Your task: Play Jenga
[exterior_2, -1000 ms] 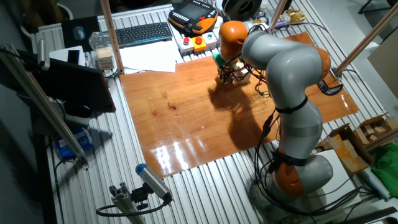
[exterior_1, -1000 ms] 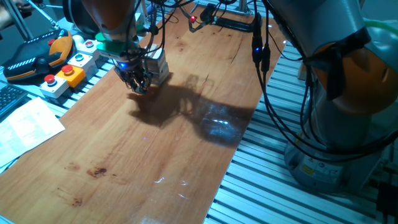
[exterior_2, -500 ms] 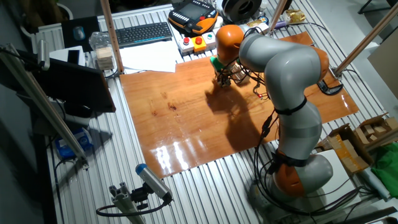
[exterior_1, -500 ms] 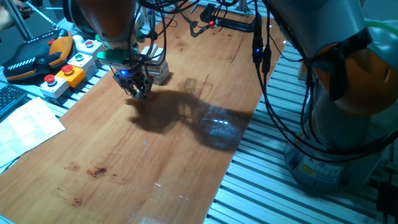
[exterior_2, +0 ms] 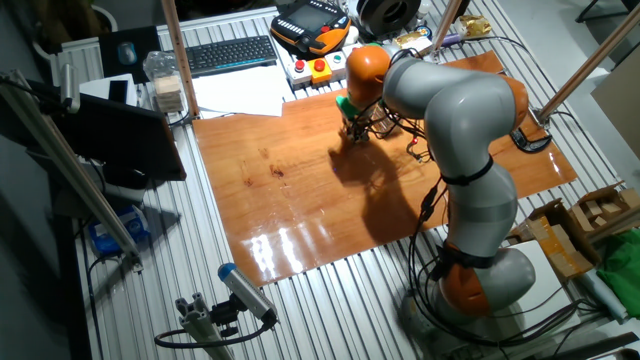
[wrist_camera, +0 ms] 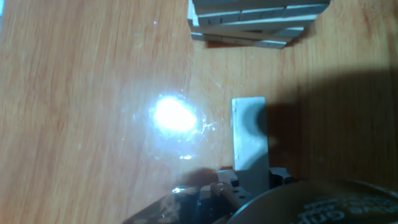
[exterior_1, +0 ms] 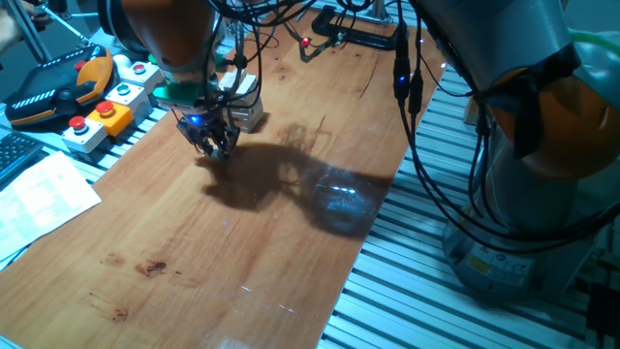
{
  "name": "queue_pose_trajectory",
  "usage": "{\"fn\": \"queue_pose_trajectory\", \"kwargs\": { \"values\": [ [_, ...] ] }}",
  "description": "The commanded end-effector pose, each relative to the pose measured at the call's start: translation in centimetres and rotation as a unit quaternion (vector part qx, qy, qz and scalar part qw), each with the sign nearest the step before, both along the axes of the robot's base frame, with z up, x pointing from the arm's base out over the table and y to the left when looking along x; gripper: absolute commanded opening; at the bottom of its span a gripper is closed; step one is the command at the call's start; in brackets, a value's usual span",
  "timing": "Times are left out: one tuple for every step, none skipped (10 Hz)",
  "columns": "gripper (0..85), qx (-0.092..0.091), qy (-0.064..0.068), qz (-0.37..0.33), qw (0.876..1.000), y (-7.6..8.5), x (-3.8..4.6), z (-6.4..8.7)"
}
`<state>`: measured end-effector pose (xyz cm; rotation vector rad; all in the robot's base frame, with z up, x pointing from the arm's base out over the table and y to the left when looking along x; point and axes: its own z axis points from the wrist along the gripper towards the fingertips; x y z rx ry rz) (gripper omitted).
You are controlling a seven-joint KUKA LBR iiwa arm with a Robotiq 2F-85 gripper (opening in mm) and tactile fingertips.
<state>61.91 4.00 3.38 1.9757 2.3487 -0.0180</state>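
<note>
Wood grain runs the length of the varnished tabletop point(exterior_1: 223, 242), glossy enough to throw back a bright white glare spot in the hand view. The gripper point(exterior_1: 215, 145) hangs low over this surface at the end of the grey and orange arm point(exterior_2: 455, 110), its dark fingers pinched on a single loose block point(wrist_camera: 249, 144), a flat, pale, sharp-edged rectangle that sticks out forward from between them. Just beyond the block's free end, with a strip of bare board between, stands the Jenga tower point(wrist_camera: 258, 22): smooth, unpainted slabs laid side by side in crossed layers, its lower courses slightly offset so their ends show as steps. From one fixed view the tower point(exterior_1: 242, 105) sits just behind the gripper, partly hidden by it. Off the board's edge lie grey button boxes point(exterior_1: 102, 111) with coloured round caps, a sheet of printed paper point(exterior_1: 39, 199) and a black keyboard point(exterior_2: 230, 55).
</note>
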Motion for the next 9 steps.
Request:
{"fn": "queue_pose_trajectory", "kwargs": {
  "values": [
    [10.0, 0.000, -0.002, 0.000, 1.000, 0.1, 0.00, -0.1],
    [22.7, -0.001, -0.003, 0.000, 1.000, 0.1, -0.02, -0.2],
    [35.7, -0.002, -0.006, -0.003, 1.000, 0.1, -0.05, -0.2],
    [47.7, -0.003, -0.010, -0.003, 1.000, 0.2, -0.09, -0.2],
    [48.3, -0.004, -0.009, 0.000, 1.000, 0.2, -0.13, -0.1],
    [48.3, -0.008, -0.011, 0.005, 1.000, 0.1, -0.18, 0.2],
    [48.0, -0.007, -0.008, 0.007, 1.000, -0.2, -0.26, 1.0],
    [46.7, -0.002, -0.001, 0.009, 1.000, -0.7, -0.36, 2.3],
    [44.3, 0.000, 0.000, 0.017, 1.000, -1.4, -0.63, 3.7]
  ]
}}
